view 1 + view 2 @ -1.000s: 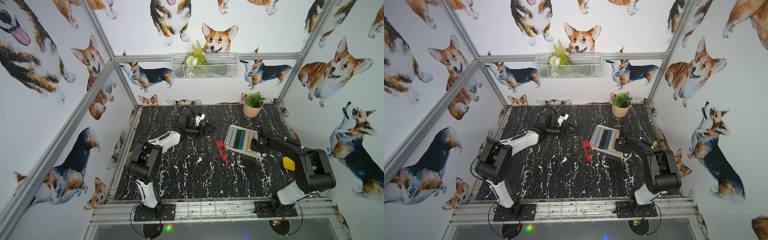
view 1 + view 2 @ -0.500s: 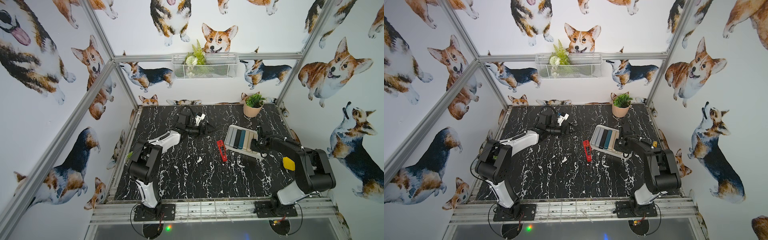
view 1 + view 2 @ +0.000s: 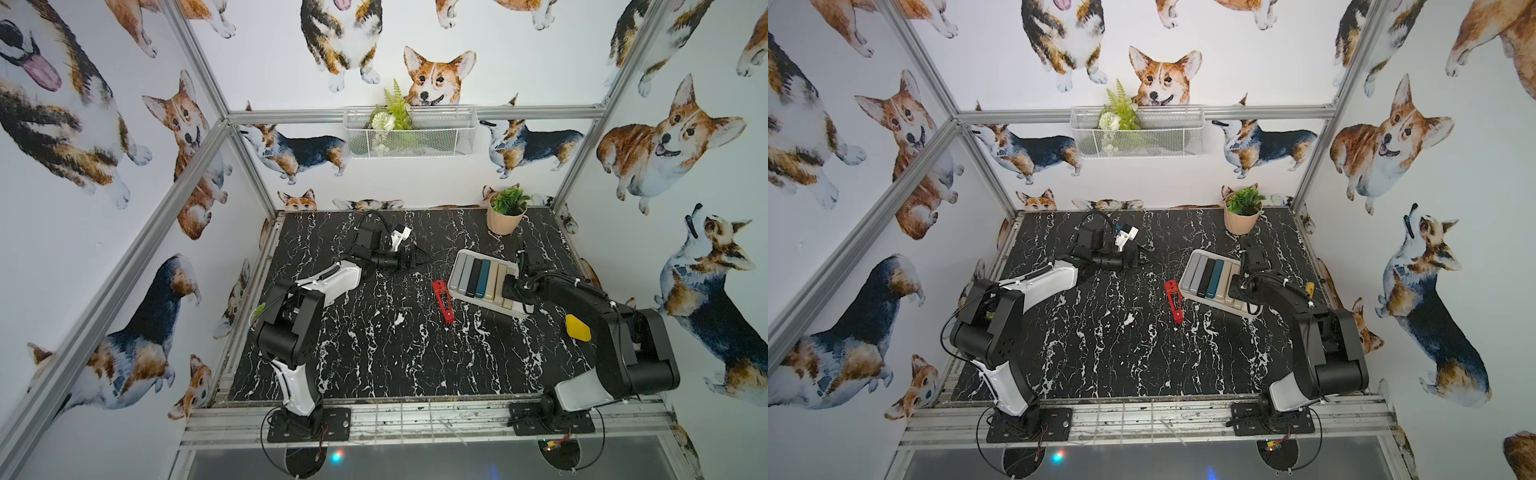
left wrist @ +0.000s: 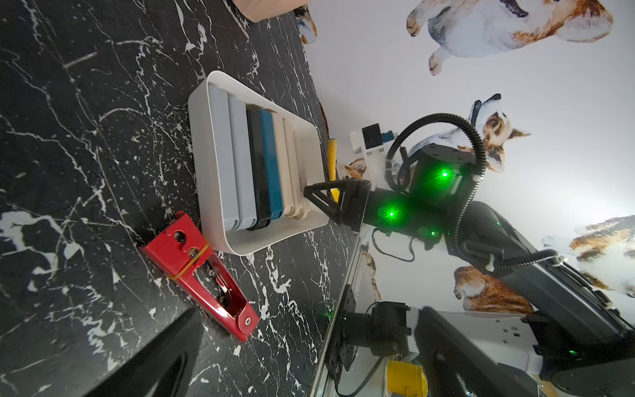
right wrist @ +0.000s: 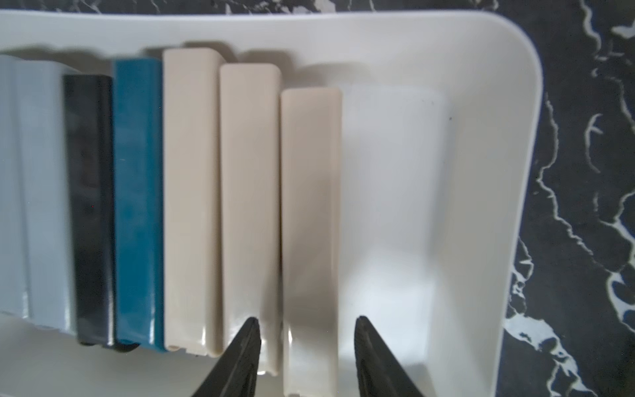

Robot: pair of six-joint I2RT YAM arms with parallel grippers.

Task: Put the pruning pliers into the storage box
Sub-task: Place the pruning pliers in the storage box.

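Note:
The white storage box (image 3: 453,278) (image 3: 1187,274) lies right of the table's centre. It holds several flat cases side by side: grey, black, teal and beige. My right gripper (image 5: 305,319) (image 3: 508,286) hovers low over the box's near end. It is open, its fingertips standing clear on either side of the outermost beige case (image 5: 311,206), which rests on the box floor. The red pruning pliers (image 3: 443,302) (image 4: 199,275) lie on the table just left of the box. My left gripper (image 3: 417,259) (image 4: 292,361) is open and empty, farther left and back.
A potted plant (image 3: 506,212) stands at the back right corner. A wire basket (image 3: 409,133) hangs on the back wall. A yellow-handled tool (image 4: 332,161) lies beyond the box's right side. Bare floor (image 5: 388,172) shows at the box's right end.
My right gripper's jaws have spread wider over the beige case in the box. My left arm and the red pliers stay where they were.

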